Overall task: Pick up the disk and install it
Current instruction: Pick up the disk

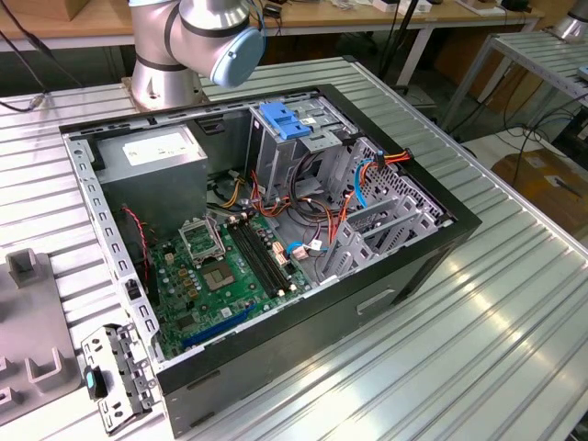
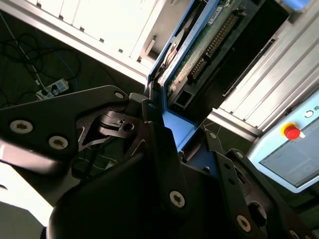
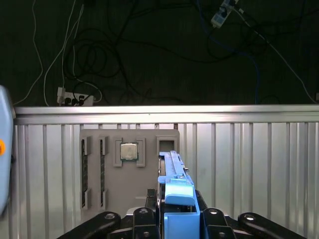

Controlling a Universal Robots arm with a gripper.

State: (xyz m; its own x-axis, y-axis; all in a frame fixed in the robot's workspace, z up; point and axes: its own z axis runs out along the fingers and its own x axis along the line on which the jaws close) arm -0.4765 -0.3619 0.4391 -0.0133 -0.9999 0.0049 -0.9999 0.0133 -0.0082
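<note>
The disk (image 2: pixel 199 50) is held edge-on in my gripper (image 2: pixel 172 124); its green circuit-board underside and a blue side rail show in the second wrist view. In the first wrist view the disk (image 3: pixel 174 172) appears as a thin blue-railed edge rising from between the black fingers of my gripper (image 3: pixel 178 216), which is shut on it. It hangs in the air above a ribbed metal table. The open computer case (image 1: pixel 441 248) lies on its side in the exterior view, with a grey metal cage (image 1: pixel 308 138) inside at the back.
The arm's base (image 1: pixel 175 55) stands behind the case. Inside the case are a grey power-supply box (image 1: pixel 152 152) and the motherboard (image 1: pixel 220 266). A grey tray (image 3: pixel 99 199) carrying a chip (image 3: pixel 129 151) lies below the disk. A pendant with a red button (image 2: pixel 292 132) is nearby.
</note>
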